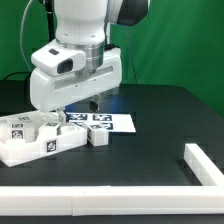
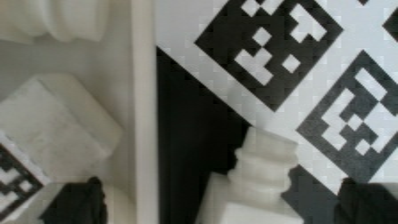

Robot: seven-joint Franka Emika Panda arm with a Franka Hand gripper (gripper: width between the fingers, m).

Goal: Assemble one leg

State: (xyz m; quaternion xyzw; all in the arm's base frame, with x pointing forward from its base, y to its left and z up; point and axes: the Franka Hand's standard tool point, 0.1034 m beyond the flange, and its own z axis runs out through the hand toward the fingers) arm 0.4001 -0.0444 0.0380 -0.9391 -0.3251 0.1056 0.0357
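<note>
The leg (image 1: 97, 138) is a small white block with a tag on its face, standing on the black table just in front of the marker board (image 1: 108, 122). My gripper (image 1: 92, 104) hangs right above and slightly behind it. In the wrist view the leg's ribbed white end (image 2: 260, 180) lies between my dark fingers (image 2: 79, 202), which stand wide apart and do not touch it. The gripper (image 2: 222, 205) is open and holds nothing.
Several white tagged furniture parts (image 1: 40, 138) lie close together at the exterior view's left, one of them showing in the wrist view (image 2: 63, 110). A white walled tray edge (image 1: 60, 205) runs along the front, with a corner piece (image 1: 203, 165) at the right.
</note>
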